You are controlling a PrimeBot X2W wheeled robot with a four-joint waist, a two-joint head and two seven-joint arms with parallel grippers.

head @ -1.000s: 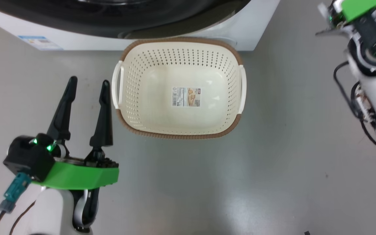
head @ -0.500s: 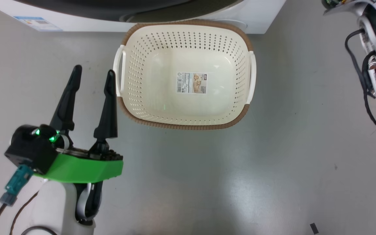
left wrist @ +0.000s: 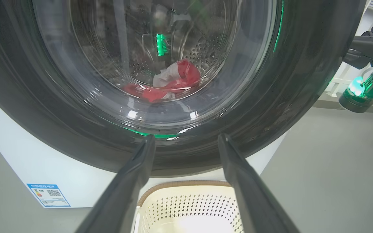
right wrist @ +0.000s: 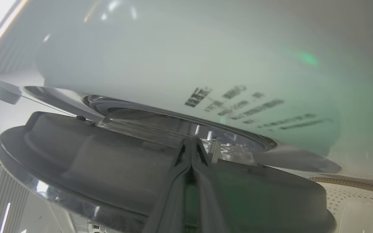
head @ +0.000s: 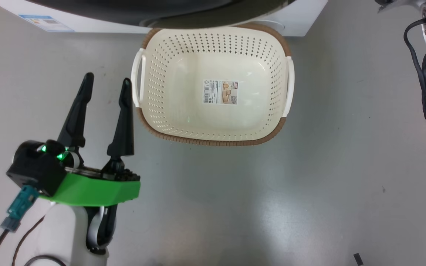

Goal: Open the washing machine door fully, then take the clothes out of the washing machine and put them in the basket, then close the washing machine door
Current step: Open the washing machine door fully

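On the grey floor (head: 272, 207), close against the foot of the big white front-loading washing machine (left wrist: 28, 161), stands the small cream-white perforated plastic basket (head: 213, 142) with a brown woven-look rim and a paper label (head: 220, 92) on its bottom. Its far rim lies under the lower edge of the large round washing machine door (left wrist: 303, 81), glossy black around a bulging clear glass window. The door covers the drum; whether it is latched I cannot tell. Through the glass the bright red clothes (left wrist: 180, 77) with white patches lie low in the steel drum. A small blue label (left wrist: 48, 194) sits at the washer's lower left corner.

The left gripper (head: 107, 78) hovers over the floor just left of the basket's left handle, its two long dark fingers spread wide, holding and touching nothing. The right gripper (right wrist: 191, 139) has its fingers pressed flat together, empty, tips at the door's edge beside the white front; contact is unclear.
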